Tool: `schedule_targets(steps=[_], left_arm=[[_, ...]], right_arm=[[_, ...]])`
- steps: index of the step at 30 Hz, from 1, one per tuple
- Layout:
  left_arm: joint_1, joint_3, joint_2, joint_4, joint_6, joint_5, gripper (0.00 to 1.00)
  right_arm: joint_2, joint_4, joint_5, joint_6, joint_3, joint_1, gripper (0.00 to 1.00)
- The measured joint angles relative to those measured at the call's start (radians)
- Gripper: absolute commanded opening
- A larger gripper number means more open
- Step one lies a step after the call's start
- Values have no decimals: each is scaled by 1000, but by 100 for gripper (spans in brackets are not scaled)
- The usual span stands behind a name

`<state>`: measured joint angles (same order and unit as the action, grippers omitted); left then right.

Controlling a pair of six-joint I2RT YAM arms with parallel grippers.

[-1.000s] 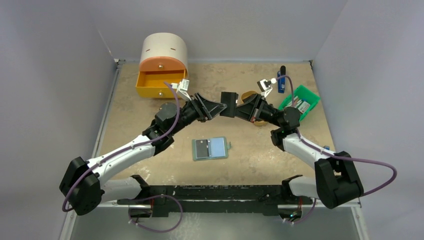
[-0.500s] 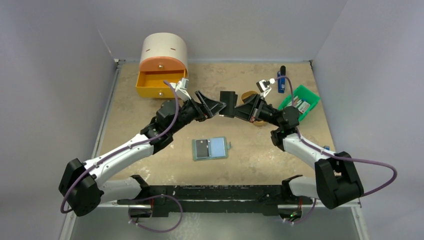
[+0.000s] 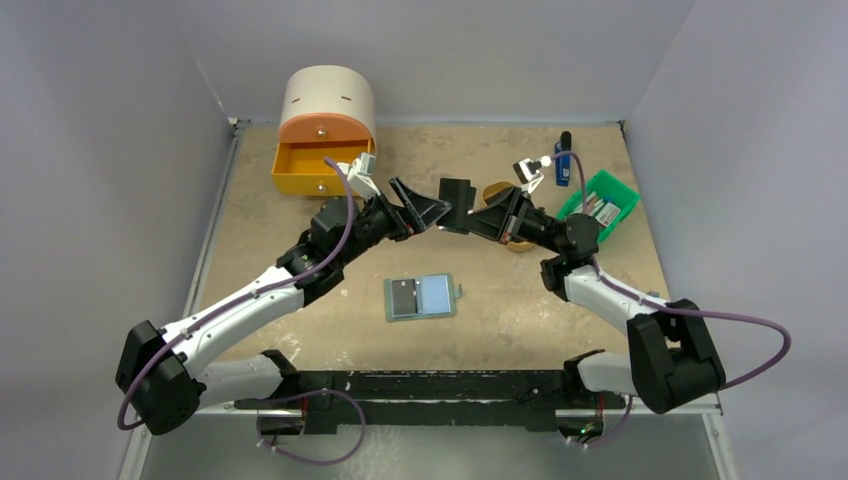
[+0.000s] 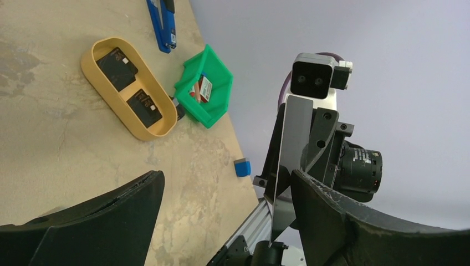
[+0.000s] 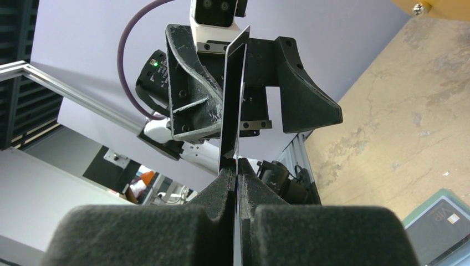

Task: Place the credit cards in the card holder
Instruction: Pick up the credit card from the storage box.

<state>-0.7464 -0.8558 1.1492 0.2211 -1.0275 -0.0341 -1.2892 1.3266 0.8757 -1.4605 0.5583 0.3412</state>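
Two overlapping black credit cards hang above the table's middle, pinched at their lower edge by my shut right gripper; they stand edge-on. My left gripper is open wide, and the cards sit between its jaws close to the right finger without being gripped. The card holder lies open on the table below, with a black card in its left pocket; its corner shows in the right wrist view. Two more cards lie in the tan tray.
An orange drawer box with an open drawer stands at the back left. A green bin and a blue stick are at the back right. A small blue block lies near the right edge.
My left gripper has opened wider, letting go of the cards, and drawn slightly back left. The right gripper has kept hold of the cards and stayed in place.
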Motion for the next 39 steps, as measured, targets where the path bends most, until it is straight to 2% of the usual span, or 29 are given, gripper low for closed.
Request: schedule_targets(steps=[19, 24, 28, 31, 36, 39], left_arm=[[0, -35, 0, 0, -8, -50, 88], [0, -36, -11, -16, 2, -24, 88], [0, -36, -39, -74, 40, 52, 89], [0, -36, -82, -135, 71, 138, 89], [0, -10, -164, -175, 97, 238, 88], [0, 9, -174, -188, 104, 258, 87]], right_arm=[[0, 10, -17, -6, 0, 0, 0], [0, 7, -27, -10, 0, 0, 0], [0, -24, -43, -1, -6, 0, 0], [22, -132, -53, 72, -5, -1, 0], [117, -555, -103, 370, 99, -2, 0], [145, -688, -118, 491, 149, -5, 0]])
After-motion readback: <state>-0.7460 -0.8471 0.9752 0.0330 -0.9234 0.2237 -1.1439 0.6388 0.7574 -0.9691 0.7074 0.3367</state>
